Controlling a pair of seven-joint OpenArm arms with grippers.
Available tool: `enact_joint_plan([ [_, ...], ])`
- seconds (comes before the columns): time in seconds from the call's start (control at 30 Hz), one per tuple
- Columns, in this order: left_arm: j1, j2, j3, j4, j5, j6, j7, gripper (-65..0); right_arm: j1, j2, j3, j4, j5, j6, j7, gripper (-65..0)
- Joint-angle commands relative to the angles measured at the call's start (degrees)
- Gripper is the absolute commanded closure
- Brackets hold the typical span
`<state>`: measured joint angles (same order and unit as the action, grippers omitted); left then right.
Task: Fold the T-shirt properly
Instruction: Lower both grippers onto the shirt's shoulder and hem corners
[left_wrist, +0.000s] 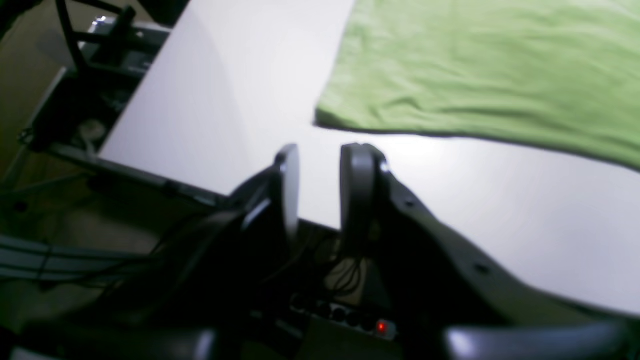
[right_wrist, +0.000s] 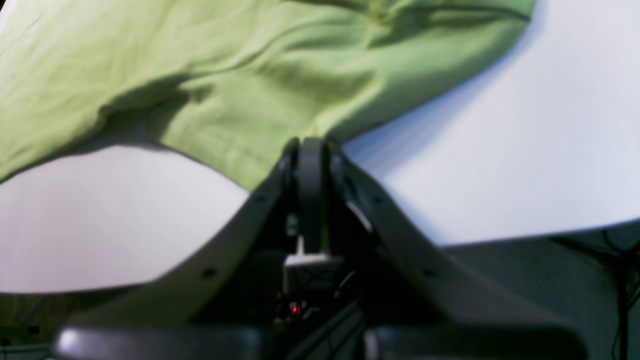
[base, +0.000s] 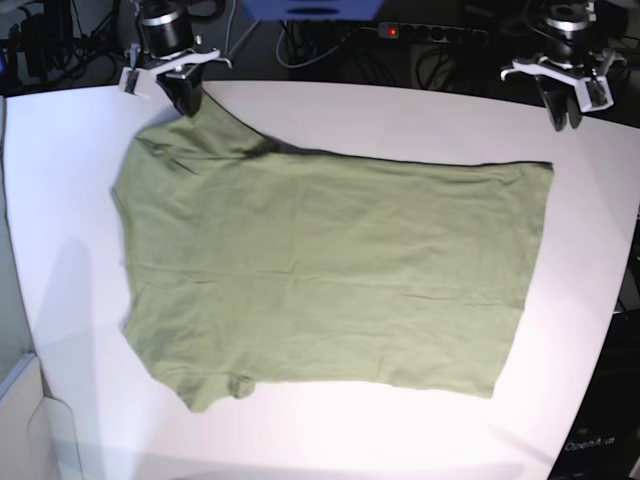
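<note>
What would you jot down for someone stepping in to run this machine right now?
Right gripper: shut on the T-shirt, pinching the edge of a sleeve at the far side of the table.
Left gripper: partly open, holding nothing, hanging over the table edge just short of the shirt's hem corner.
T-shirt: spread nearly flat across the white table, lightly wrinkled.
Done: the shirt is laid out and one sleeve is gripped.
Left: every fold. No part of the shirt is folded over yet, and the left gripper has not yet taken hold of the cloth.

Soft matt cloth T-shirt (base: 330, 270), wrinkled, on smooth white table (base: 400, 120)
</note>
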<state>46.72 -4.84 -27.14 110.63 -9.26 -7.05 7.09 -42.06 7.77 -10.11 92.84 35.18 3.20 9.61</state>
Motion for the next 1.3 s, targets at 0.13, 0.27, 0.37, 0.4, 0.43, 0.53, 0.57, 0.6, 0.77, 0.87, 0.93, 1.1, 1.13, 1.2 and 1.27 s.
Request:
enact_joint_plan([
  [0.13,-2.7,-2.2,-0.2,1.0,-0.5,0.1,6.9,-14.3,-0.3,0.4,0.0,0.7,0.4,0.7,1.2,-0.4],
  [0.27,-5.7,-3.6,-0.2,1.0,-0.5,0.1,11.9,-14.3,-0.2,1.1,0.0,0.7,0.4,0.7,1.2,-0.4],
  [0.37,-7.4,-3.8,-0.3,1.5,-0.5,0.1,14.0,-15.2,-0.1,1.2,0.0,0.7,0.3,0.7,1.2,-0.4],
  [0.4,-8.1,-3.7,-1.0,1.9,-0.6,0.1,14.8,-17.8,0.3,1.2,0.1,0.7,0.2,0.7,1.2,-0.4],
  [0.43,-8.7,-3.5,-1.7,2.1,-0.6,0.1,15.6,-21.8,0.5,1.2,0.2,0.7,0.2,0.7,1.2,-0.4],
  [0.53,-10.9,-3.5,-2.6,1.9,-0.6,-3.4,18.1,-32.6,0.8,1.2,0.2,0.7,0.2,0.7,1.1,-0.4],
  [0.57,-12.3,-3.5,-2.8,1.9,-0.6,-6.1,19.0,-33.8,0.9,1.4,0.2,0.7,0.2,0.7,1.1,-0.4],
  [0.6,-13.5,-3.4,-3.4,1.4,-0.6,-8.4,20.0,-33.8,1.0,1.9,0.2,0.7,0.2,0.7,1.1,-0.4],
  [0.77,-22.1,0.8,-11.9,-3.9,-0.3,-18.2,26.2,-33.5,1.1,2.4,0.2,0.7,0.3,0.5,1.1,-0.4],
  [0.87,-26.8,1.9,-17.0,-6.6,0.0,-23.5,31.5,-33.6,1.1,3.0,0.2,0.7,0.3,0.5,1.1,-0.4],
  [0.93,-29.0,2.0,-19.2,-8.7,0.0,-25.9,33.8,-33.6,1.1,3.2,0.1,0.7,0.3,0.4,1.1,-0.4],
  [1.1,-31.9,1.4,-20.2,-15.2,0.1,-28.8,34.4,-33.6,1.1,3.3,0.1,0.7,0.3,0.4,1.1,-0.4],
  [1.13,-32.3,0.8,-20.2,-16.3,0.1,-28.9,34.5,-33.6,1.1,3.3,0.1,0.7,0.2,0.4,0.8,-0.4],
  [1.2,-32.9,0.7,-19.9,-18.3,0.1,-29.0,34.4,-33.6,2.0,3.3,0.3,0.7,0.3,0.4,-0.9,-0.4],
  [1.27,-33.1,0.7,-19.9,-20.1,0.1,-29.0,34.4,-33.6,2.7,3.3,0.4,0.7,0.3,0.4,-3.1,-0.3],
])
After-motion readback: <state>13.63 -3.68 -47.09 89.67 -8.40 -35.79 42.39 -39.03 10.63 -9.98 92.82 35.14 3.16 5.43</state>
